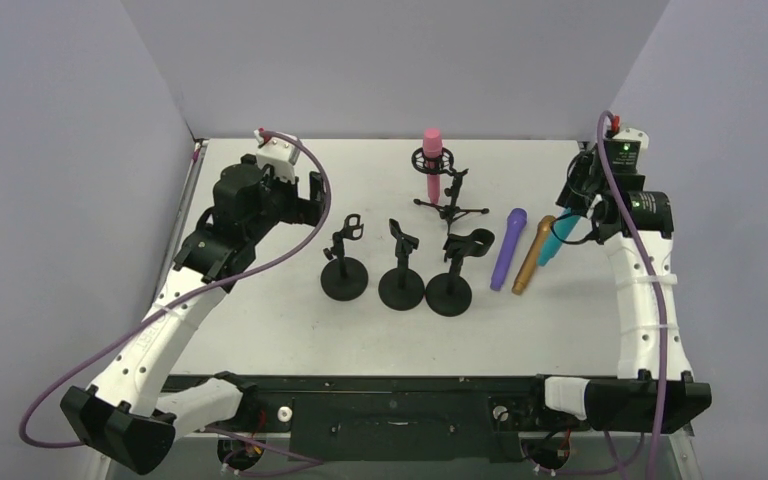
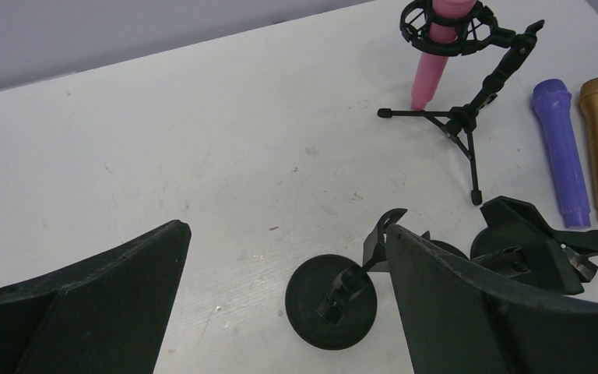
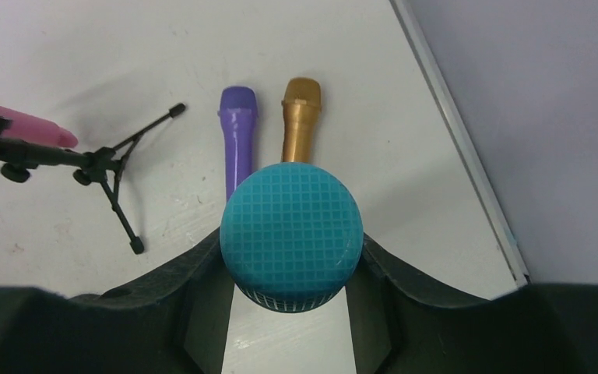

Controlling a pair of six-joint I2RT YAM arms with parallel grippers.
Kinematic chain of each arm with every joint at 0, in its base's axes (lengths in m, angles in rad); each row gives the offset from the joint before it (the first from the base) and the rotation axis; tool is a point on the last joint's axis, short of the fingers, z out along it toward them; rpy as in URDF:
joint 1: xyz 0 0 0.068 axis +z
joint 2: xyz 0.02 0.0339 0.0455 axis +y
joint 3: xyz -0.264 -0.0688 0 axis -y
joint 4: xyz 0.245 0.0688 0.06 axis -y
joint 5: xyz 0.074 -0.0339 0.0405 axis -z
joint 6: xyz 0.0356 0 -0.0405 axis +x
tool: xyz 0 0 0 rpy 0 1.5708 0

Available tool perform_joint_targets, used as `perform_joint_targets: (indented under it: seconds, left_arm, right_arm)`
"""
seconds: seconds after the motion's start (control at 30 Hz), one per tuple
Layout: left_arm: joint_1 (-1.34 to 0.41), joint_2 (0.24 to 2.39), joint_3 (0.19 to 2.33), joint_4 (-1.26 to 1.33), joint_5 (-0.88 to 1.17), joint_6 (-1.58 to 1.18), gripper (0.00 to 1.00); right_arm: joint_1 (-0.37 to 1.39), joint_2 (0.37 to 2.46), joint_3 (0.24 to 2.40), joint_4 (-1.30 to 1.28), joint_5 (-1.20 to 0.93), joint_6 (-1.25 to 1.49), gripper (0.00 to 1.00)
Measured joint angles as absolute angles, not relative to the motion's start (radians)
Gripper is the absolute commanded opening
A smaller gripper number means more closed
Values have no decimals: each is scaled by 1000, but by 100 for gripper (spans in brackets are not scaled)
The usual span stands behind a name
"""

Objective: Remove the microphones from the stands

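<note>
holding teal microphone (image 3: 291, 234) near head, right gripper (image 3: 292, 261) jaws closed on it, table (image 1: 260, 330) 3 o'clock, just beside gold microphone (image 1: 532, 257). advise: lower flat, parallel to gold, clear of it, then release. left gripper (image 2: 284, 234) wide, empty, 9 o'clock. pink microphone (image 1: 432, 165) sits in tripod stand (image 1: 450, 205), 12 o'clock; judged outstanding.

No lettering, label, brand, number or sign can be read anywhere — nothing legible.
</note>
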State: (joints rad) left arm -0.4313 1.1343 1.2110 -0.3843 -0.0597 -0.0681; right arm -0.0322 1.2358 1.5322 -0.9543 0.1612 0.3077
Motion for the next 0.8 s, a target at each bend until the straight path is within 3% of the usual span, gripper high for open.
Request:
perform_joint_targets:
  seconds: [0.27,0.8]
  left_arm:
    - [-437,1059,1127,-377,-35,-133,96]
    - [-438,1040,1076,-379,24,-157,96]
  right_arm:
    - [-118,1365,1385,-964,28,331,0]
    - [-157,1571,1334,-917,-62,342,0]
